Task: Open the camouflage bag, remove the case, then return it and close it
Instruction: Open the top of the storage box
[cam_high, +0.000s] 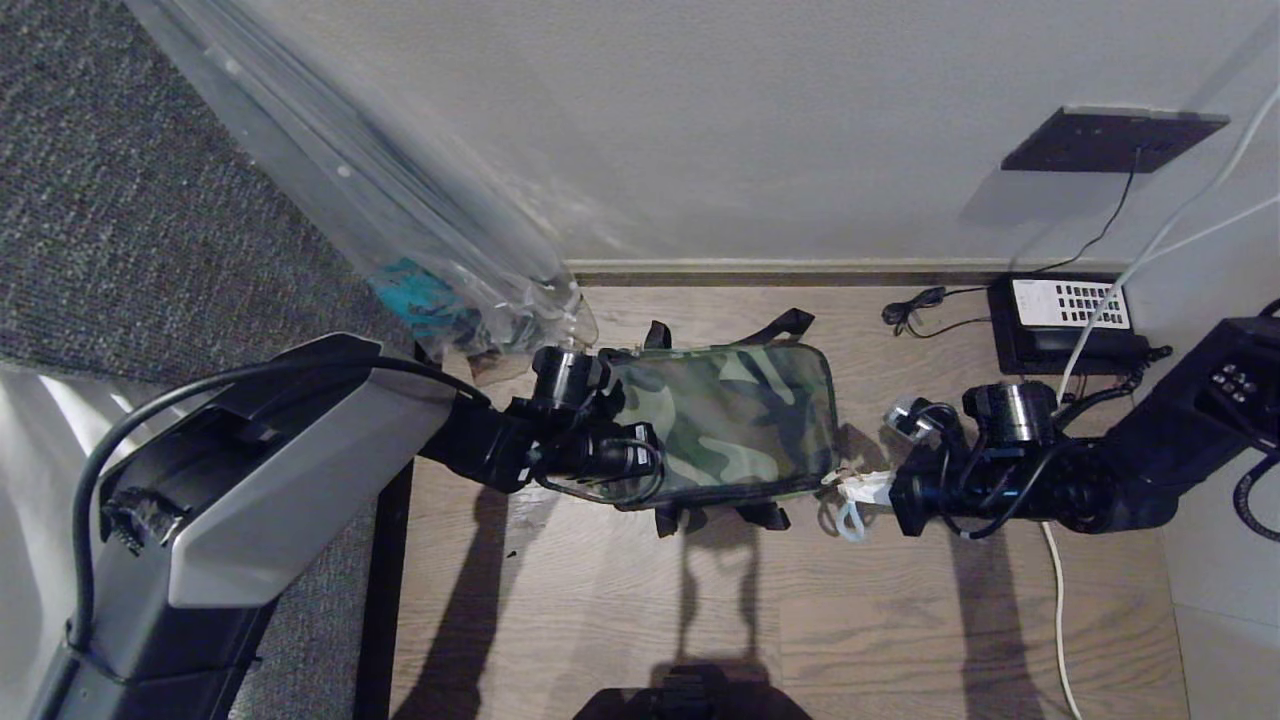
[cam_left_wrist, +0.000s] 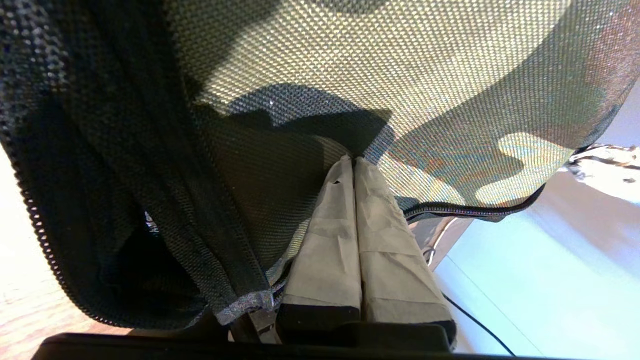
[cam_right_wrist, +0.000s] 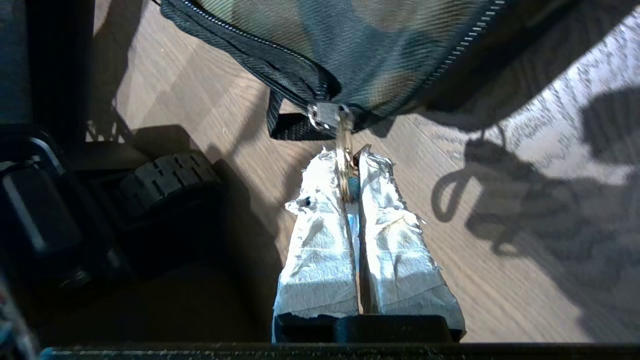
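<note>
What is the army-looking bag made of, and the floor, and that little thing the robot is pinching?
The camouflage bag looks like woven fabric, matte: the left wrist view shows a fine weave. The floor looks like wood or wood-look planks, with grain lines and seams. The zip pull, pinched by the right gripper, seems metal, since it glints. The gripper's fingers look wrapped in white tape.

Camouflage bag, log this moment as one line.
camouflage bag: on floor, lid down | left pincer: shut, pressing on bag's top | right pincer: shut on zip pull at bag's corner

Clear plastic sheeting crowds the camouflage bag (cam_high: 730, 420) behind-left; bare floor (cam_high: 620, 620) lies in front.
</note>
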